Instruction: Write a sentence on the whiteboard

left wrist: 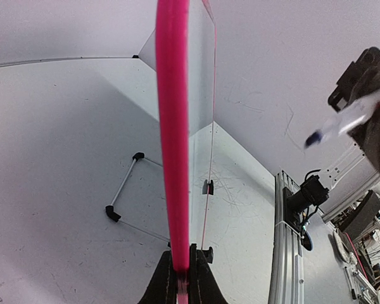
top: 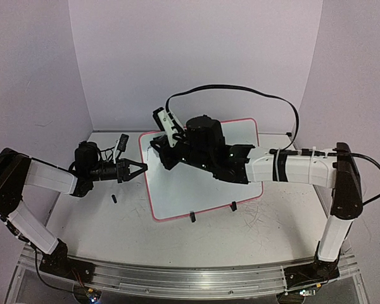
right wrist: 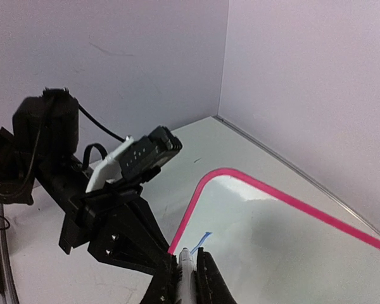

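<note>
1. The whiteboard [top: 199,190] sits mid-desk [top: 272,221] between the two arms. Its pink rim runs all round, and two black clip feet [top: 192,217] stand along its near edge.
2. The left end effector [left wrist: 179,278] is clamped tight on the board's left rim, with the pink edge pinched between its fingers.
3. The right end effector [right wrist: 187,278] is closed round a white marker [right wrist: 186,259]. The marker's blue tip points at the board just inside the left rim; whether it touches the board cannot be told.

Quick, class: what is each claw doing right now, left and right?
Left claw: closed on the pink rim of the whiteboard.
Right claw: closed on a marker.
</note>
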Motion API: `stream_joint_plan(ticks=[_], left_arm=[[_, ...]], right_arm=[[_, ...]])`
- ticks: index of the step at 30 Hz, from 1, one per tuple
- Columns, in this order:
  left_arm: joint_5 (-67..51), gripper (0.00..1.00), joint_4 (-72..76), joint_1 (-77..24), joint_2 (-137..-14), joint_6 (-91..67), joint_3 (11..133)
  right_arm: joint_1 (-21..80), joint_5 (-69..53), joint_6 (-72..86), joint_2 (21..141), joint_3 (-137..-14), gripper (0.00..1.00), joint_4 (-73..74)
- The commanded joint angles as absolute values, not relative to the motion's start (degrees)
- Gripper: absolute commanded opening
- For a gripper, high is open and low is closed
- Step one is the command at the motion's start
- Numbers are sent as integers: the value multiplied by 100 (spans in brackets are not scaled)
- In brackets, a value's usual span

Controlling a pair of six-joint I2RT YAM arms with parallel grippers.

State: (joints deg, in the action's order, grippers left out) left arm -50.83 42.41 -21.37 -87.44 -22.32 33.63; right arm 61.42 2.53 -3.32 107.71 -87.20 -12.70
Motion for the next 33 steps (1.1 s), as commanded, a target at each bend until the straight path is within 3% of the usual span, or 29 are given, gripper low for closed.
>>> stream_joint_plan(ticks=[1,22,33], left_arm=[[-5020,0,4333,-2192,-8712,-1881,3514],[-4951,0,4289,-2189,-8587,-1837,3471],[-4946,0,4287,-2189,-8596,-1810,3472]], right_arm=[[6102,600,-585,10634,-8708,0,-1509],[6126,176,-564,11051,-9152,0,-1468],[6112,595,-728,11093,-9161,0,-1557]])
